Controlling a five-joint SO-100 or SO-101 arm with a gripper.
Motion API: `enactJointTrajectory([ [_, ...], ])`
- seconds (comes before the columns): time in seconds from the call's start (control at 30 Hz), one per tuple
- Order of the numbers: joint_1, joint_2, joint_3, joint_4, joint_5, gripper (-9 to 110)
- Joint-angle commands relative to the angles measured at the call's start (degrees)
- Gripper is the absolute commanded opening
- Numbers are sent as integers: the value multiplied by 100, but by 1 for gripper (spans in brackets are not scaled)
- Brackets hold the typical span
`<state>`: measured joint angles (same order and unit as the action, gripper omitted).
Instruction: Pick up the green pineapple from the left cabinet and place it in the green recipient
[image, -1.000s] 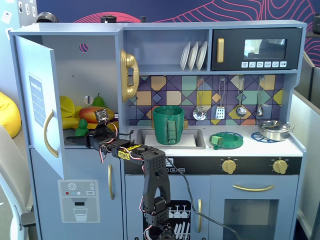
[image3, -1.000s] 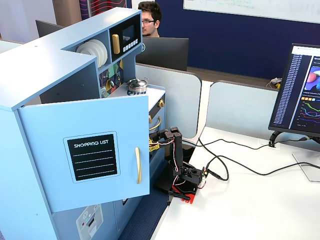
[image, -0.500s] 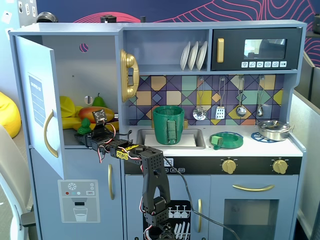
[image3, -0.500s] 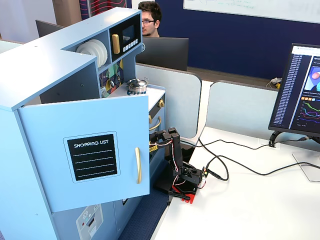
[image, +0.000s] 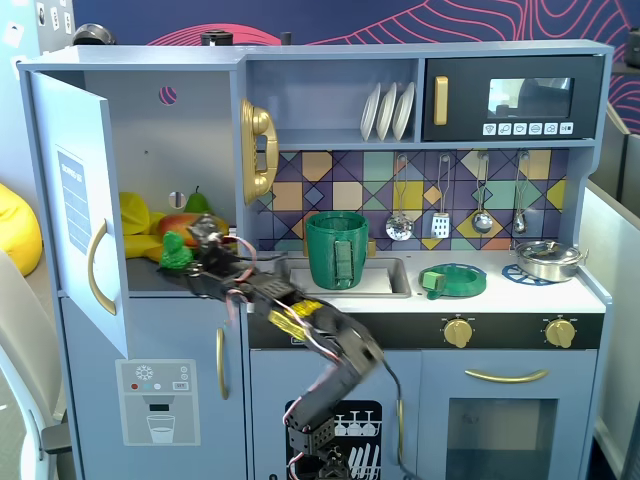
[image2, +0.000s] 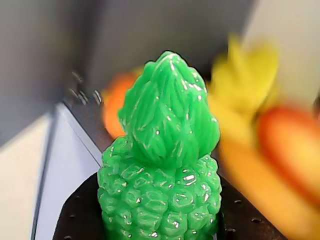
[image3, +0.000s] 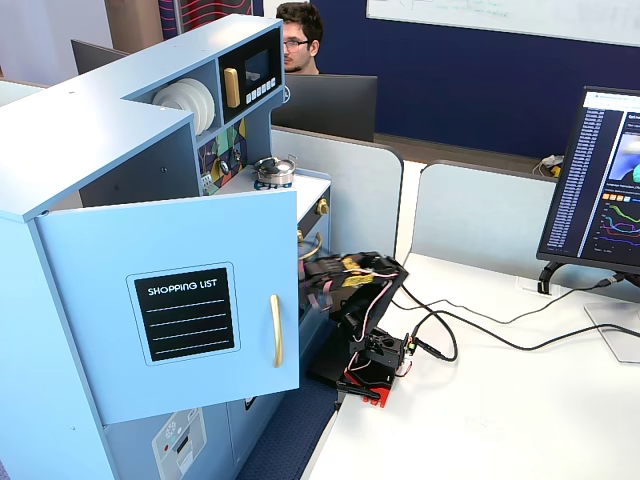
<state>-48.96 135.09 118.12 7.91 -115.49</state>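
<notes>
The green pineapple (image: 176, 250) is at the front of the open left cabinet (image: 190, 140), at the shelf's front edge. In the wrist view the green pineapple (image2: 160, 165) fills the middle, leafy top up, with a black jaw tight against each side of its bumpy body. My gripper (image: 184, 258) (image2: 160, 205) is shut on it. The green recipient (image: 336, 250), a tall ribbed pot with a strap handle, stands at the sink to the right. In the side fixed view the cabinet door (image3: 180, 300) hides the gripper and the fruit; only the arm (image3: 350, 280) shows.
Behind the pineapple lie a mango (image: 195, 224), yellow bananas (image: 135, 213) and a pear (image: 197, 200). The open door (image: 75, 200) stands to the left. A flat green dish (image: 453, 279) and a metal pot (image: 545, 260) sit on the counter. Cables (image3: 470, 330) cross the desk.
The arm has drawn back with its elbow dropped low. The gripper has closed round the pineapple, which now sits a little higher and further right.
</notes>
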Motion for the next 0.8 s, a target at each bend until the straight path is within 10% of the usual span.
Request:
enactJointTrajectory([
  [0.0,475,1767,369,729,-158,0],
  [0.37,3568,2013,-765,2118,1046,0],
  [0.77,5212,-1099,-2408,290,1705,0],
])
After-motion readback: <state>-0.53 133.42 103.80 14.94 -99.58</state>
